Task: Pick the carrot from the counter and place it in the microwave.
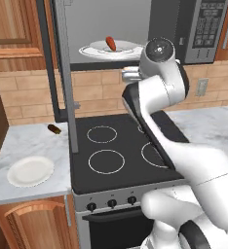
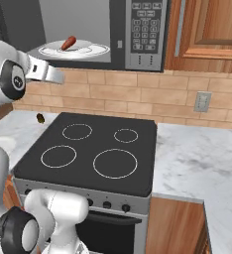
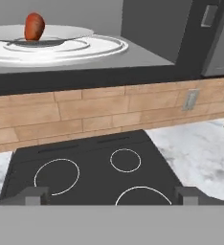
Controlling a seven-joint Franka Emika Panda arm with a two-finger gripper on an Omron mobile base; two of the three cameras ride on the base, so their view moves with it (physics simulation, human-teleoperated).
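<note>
Carrot [image 1: 110,44] lies on the round glass plate [image 1: 94,51] inside the microwave [image 1: 203,29], whose door [image 1: 62,82] hangs open to the left. We see the tool [image 3: 112,194] released, its two fingertips [image 3: 32,195] wide apart with nothing between them, held over the black stove [image 2: 88,149] and below the microwave's floor. On the marble bench [image 1: 23,141] left of the stove sit a white plate [image 1: 30,171] and, well apart from it near the wall, a small dark brown item [image 1: 54,129].
</note>
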